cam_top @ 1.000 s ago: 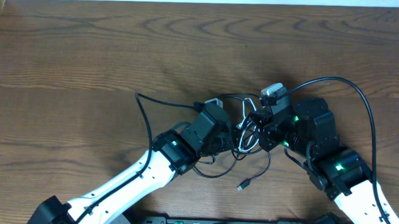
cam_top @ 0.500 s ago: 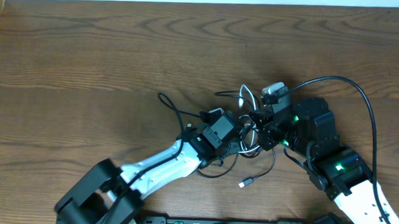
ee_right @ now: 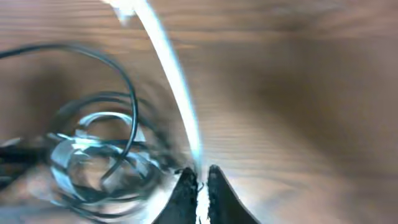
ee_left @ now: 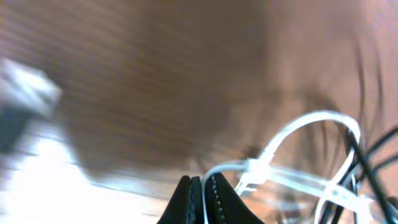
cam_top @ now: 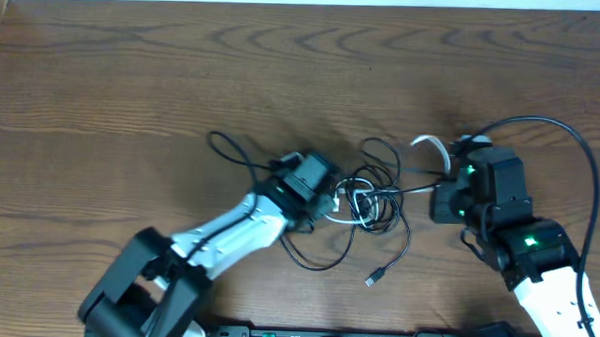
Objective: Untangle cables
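Dark wood-grain table (cam_top: 133, 83) spreads under both arms, which reach in bent from the near edge. Left gripper (ee_left: 202, 183) is pinched tight on the white cable (ee_left: 311, 118), right gripper (ee_right: 199, 177) nips it too, and the tangled cables (cam_top: 374, 196) lie between the two sets of jaws.

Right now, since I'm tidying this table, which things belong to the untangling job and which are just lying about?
Part of the job:
- white cable, pinched by left gripper and right gripper
- black cables tangled with it
- loose plug end

Not part of it:
- thick black cable on the right arm
- table
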